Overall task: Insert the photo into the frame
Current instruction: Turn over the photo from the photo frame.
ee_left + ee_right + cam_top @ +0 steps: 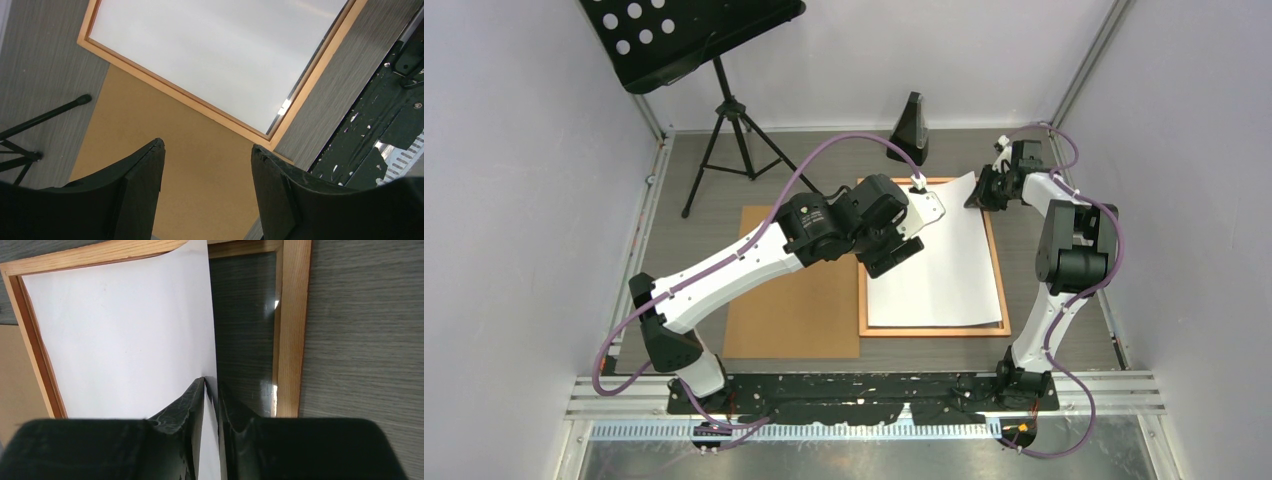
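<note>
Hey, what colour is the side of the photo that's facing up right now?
Plain white, the photo shows no picture; clearest in the right wrist view.

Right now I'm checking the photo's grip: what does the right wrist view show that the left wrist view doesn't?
Only right wrist: the right gripper pinching the photo at its lifted edge, uncovered glass beside it. Only left wrist: the open left gripper, a stand leg, the black base rail. Both: the photo lying in the frame, and the brown board.
</note>
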`<action>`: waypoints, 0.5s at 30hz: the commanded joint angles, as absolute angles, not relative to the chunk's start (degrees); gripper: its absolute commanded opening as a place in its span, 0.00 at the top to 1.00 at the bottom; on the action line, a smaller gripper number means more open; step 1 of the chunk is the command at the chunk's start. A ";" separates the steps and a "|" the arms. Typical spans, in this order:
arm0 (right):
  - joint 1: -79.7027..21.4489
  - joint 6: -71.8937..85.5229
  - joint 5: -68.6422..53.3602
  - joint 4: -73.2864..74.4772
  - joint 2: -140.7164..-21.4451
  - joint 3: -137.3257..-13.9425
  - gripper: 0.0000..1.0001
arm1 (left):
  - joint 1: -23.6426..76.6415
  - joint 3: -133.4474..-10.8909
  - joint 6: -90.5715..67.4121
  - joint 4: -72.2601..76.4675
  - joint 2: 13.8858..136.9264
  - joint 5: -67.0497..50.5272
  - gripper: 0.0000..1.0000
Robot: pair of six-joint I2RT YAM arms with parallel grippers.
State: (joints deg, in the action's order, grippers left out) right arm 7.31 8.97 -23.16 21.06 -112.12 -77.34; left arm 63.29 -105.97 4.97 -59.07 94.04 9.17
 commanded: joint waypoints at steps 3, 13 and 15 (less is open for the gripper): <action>7.56 9.77 -21.71 19.19 -110.43 -78.22 0.71 | 63.09 -106.13 5.09 -59.23 93.52 8.88 0.35; 7.51 10.34 -21.01 18.91 -110.37 -77.79 0.60 | 63.03 -106.17 5.03 -59.28 93.43 9.05 0.34; 7.54 10.51 -20.74 18.82 -110.31 -77.72 0.60 | 63.02 -106.12 5.05 -59.25 93.34 8.99 0.34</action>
State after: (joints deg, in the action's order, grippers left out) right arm 7.31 9.74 -21.65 20.75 -112.12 -77.34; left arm 63.29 -105.97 4.97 -59.07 94.04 9.17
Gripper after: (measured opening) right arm 0.395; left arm 0.659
